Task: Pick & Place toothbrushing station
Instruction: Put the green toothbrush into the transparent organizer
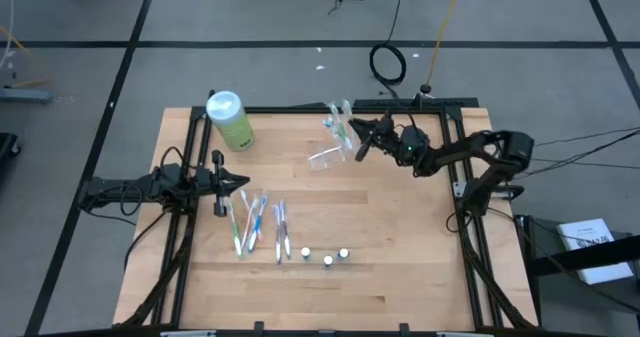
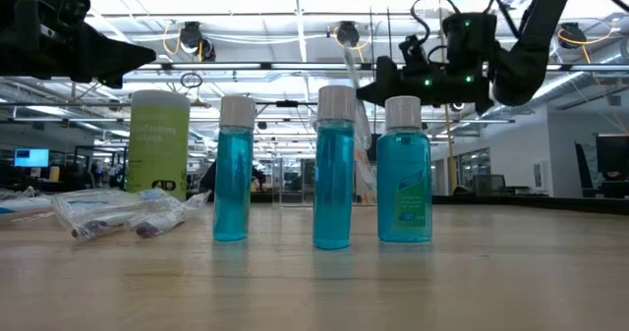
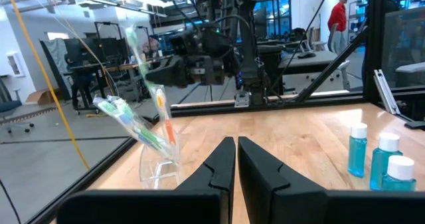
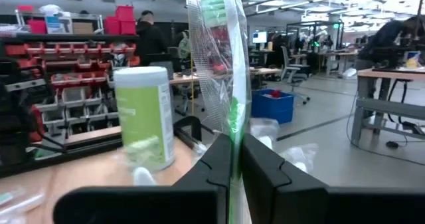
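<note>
The right gripper [image 1: 357, 137] is out over the far side of the table, its fingers pinched nearly together on a packaged toothbrush [image 4: 229, 84], the clear wrapper standing up tall between them in the right wrist view. Just below that, the toothbrushing station [image 1: 327, 158] sits on the wooden table [image 1: 400, 247], near the far edge and right of the green bottle [image 1: 229, 118]; the left wrist view shows it as a clear holder [image 3: 159, 164] with wrapped brushes leaning out of it. The left gripper [image 1: 243, 182] waits raised at the left side, fingers closed almost tip to tip and gripping nothing. Beside it a scatter of wrapped toothbrushes [image 1: 250, 225] lies flat on the wood. Nearer the front edge three small blue bottles [image 2: 332, 169] with white caps stand upright in a row
</note>
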